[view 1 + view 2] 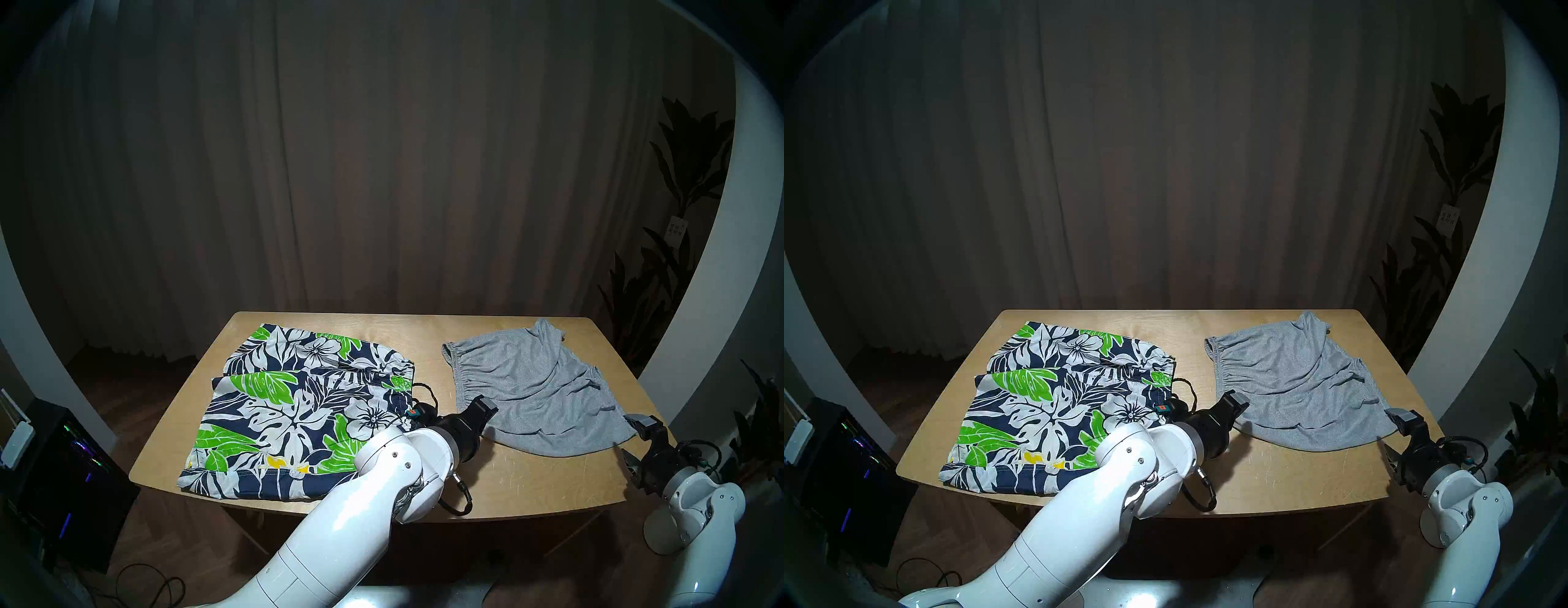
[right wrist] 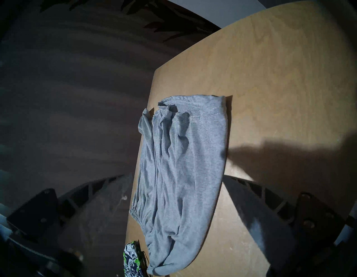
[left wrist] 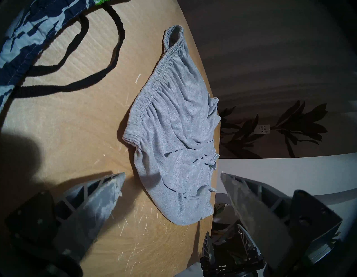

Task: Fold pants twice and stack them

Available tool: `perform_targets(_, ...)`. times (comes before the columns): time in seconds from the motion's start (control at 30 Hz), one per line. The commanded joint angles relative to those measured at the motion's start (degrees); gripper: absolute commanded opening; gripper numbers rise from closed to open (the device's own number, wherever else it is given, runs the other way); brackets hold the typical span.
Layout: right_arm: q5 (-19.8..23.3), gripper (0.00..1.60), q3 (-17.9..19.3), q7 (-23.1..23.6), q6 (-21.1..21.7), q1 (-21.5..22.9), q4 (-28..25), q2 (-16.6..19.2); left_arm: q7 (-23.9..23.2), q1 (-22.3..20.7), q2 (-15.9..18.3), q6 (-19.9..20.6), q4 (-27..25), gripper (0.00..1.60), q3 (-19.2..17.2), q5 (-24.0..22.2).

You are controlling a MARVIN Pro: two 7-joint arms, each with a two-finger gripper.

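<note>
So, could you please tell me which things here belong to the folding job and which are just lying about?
Belongs to the job:
- floral shorts
- grey shorts
- wooden table, the work surface

Just lying about:
- potted plants
- computer tower on the floor
- curtain

Pale plywood on the desk (image 1: 530, 475), matt, grain showing and scuffed with fine light scratches. The floral shorts (image 1: 297, 407) look like thin, smooth woven cloth with a crisp printed face; their drawstring (image 3: 108, 65) is a dark braided cord. The grey shorts (image 1: 539, 390) are soft heathered knit, matt and rumpled. Arm shells gleam in glossy white plastic; the curtain behind hangs dull.
</note>
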Motion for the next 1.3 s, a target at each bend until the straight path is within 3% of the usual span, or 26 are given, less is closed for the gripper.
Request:
perform_targets(0.0,4.26,1.60,1.65,-7.30,-1.64,4.05,-1.02,-0.05,1.44,-2.51,-1.57,-0.78,-0.03,1.60,-0.01,-1.27)
perform_targets(0.2,7.50,1.60,2.72,-13.33,-2.16,5.84,-0.95,0.42,4.12,-2.90,-2.35,-1.50,0.09,1.60,-0.83,-1.78)
perform_targets(0.27,9.34,1.60,2.82,-17.37,-2.62,6.90,-0.62,0.71,5.83,-3.67,-2.62,-1.48,0.97,1.60,-0.29,-1.83)
perform_targets(0.43,11.26,1.60,2.87,-21.12,-3.16,8.07,0.43,1.03,6.21,-5.20,-3.36,-2.09,3.63,1.60,0.65,-2.30)
perform_targets(0.97,9.66,1.60,0.87,-24.31,-5.28,11.30,4.25,2.65,6.62,-7.91,-5.05,-2.67,7.98,1.60,1.65,-2.08)
perform_targets(1.27,9.11,1.60,-0.02,-25.63,-6.07,12.91,6.23,3.54,12.23,-10.70,-6.40,-2.99,10.25,1.60,3.13,0.02)
